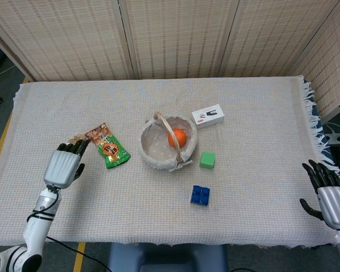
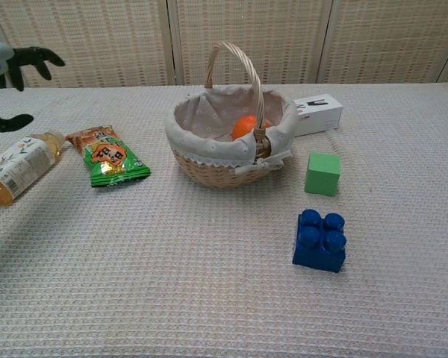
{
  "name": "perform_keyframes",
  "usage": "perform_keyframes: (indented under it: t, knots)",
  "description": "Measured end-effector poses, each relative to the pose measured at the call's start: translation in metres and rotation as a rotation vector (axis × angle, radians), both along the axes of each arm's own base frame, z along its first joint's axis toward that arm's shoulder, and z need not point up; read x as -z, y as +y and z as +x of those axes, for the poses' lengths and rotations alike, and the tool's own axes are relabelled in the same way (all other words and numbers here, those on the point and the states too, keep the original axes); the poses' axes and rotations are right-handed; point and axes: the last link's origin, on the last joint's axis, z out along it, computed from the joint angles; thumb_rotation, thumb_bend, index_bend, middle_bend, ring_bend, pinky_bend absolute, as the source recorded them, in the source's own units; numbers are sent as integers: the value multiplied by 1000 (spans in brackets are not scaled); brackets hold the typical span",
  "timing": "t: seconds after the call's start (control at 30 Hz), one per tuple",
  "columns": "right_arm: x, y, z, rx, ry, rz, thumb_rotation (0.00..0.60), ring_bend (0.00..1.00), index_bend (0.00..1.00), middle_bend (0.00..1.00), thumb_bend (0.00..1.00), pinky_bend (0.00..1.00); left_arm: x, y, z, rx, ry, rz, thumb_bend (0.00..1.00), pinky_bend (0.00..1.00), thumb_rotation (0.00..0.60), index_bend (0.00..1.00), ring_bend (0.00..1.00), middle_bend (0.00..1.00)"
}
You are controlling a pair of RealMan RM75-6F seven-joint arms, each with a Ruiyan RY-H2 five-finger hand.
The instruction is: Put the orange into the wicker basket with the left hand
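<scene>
The orange (image 1: 177, 136) (image 2: 248, 125) lies inside the wicker basket (image 1: 153, 153) (image 2: 209, 165), which has a white cloth lining and a tall handle. My left hand (image 1: 64, 164) (image 2: 11, 71) is far to the left of the basket, over the tea bottle, with fingers spread and nothing in it. At the lower right corner of the head view, my right hand (image 1: 327, 194) is over the table's edge, fingers apart and empty.
A tea bottle (image 2: 16, 168) and a green snack packet (image 1: 108, 147) (image 2: 108, 156) lie left of the basket. A white box (image 1: 208, 115) sits behind it, a green cube (image 1: 207, 160) to its right, and a blue brick (image 1: 200, 195) in front.
</scene>
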Motion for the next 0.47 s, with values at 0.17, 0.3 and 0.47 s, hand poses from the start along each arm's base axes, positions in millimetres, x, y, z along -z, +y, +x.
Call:
perform_keyframes:
  t: [0.17,0.3,0.47]
  knots:
    - [2,0,0,-8,7,-2,600,0,0,0,171,133,-12,-39,-32,-26,13,37,374,372,600,243,331,262]
    - [7,-1,0,-11,26,11,600,0,0,0,170,133,-13,-67,-54,-73,26,37,374,361,600,243,331,261]
    - [11,-2,-1,-4,39,21,600,0,0,0,171,133,-16,-97,-75,-88,14,100,373,341,600,244,325,258]
